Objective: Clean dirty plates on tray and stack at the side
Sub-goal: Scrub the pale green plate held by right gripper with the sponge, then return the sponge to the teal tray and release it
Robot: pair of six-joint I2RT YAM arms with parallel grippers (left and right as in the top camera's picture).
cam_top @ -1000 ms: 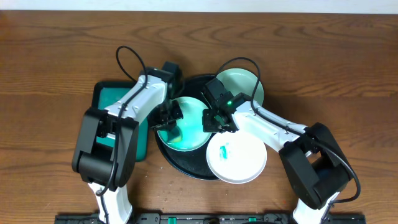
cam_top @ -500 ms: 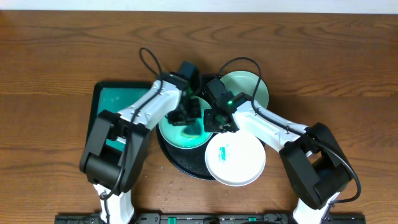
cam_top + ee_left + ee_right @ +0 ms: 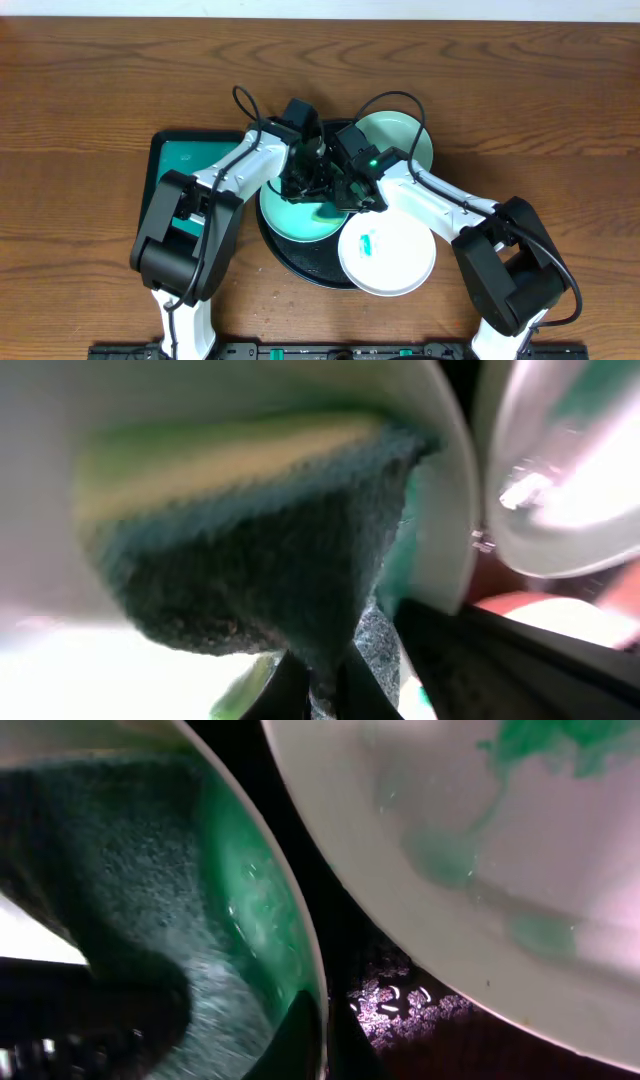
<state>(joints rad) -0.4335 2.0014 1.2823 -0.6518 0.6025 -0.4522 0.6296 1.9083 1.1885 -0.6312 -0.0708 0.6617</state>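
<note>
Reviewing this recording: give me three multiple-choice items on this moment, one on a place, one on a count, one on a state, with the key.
1. Where is the white plate?
A) at the lower-right rim of the black tray in the overhead view
B) off the tray, on the table
C) at the tray's centre

2. How many plates are mint-green?
A) one
B) two
C) three

3. What is the left gripper doing?
A) open, empty
B) shut on the white plate
C) shut on a sponge

Key:
1 A, it overhangs that rim.
2 B, the centre mint plate and the upper-right mint plate.
3 C, the left wrist view shows the sponge pinched between the fingers.
</note>
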